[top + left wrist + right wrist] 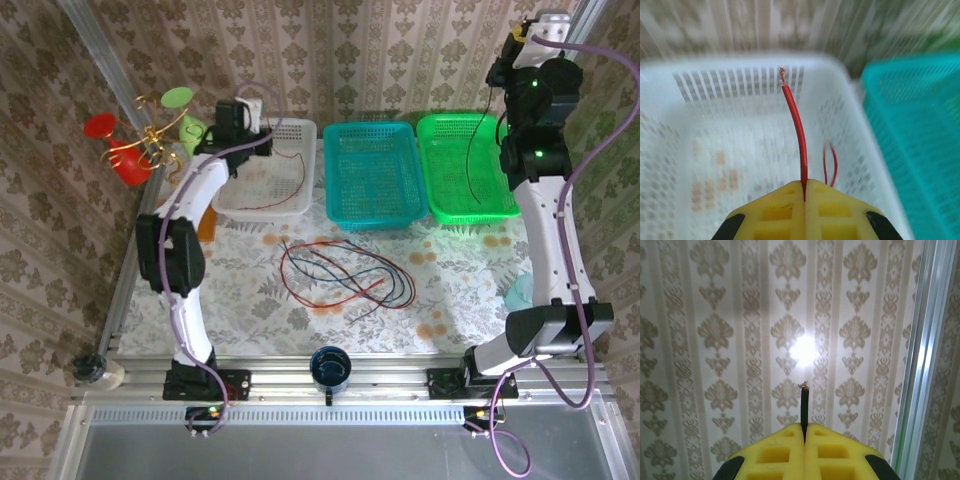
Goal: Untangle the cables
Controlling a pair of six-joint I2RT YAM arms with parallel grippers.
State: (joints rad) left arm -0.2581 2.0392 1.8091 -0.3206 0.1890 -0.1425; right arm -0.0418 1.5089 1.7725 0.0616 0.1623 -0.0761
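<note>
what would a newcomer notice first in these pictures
The loose tangle of red, black and blue cables in the middle of the flowered table draws the eye first. Next, the left gripper pinches a red cable over the white basket. The right gripper, held high, pinches a black cable that hangs over the green basket.

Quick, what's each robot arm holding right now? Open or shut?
Left end effector: closed on a red cable, over the white basket.
Right end effector: closed on a black cable.
</note>
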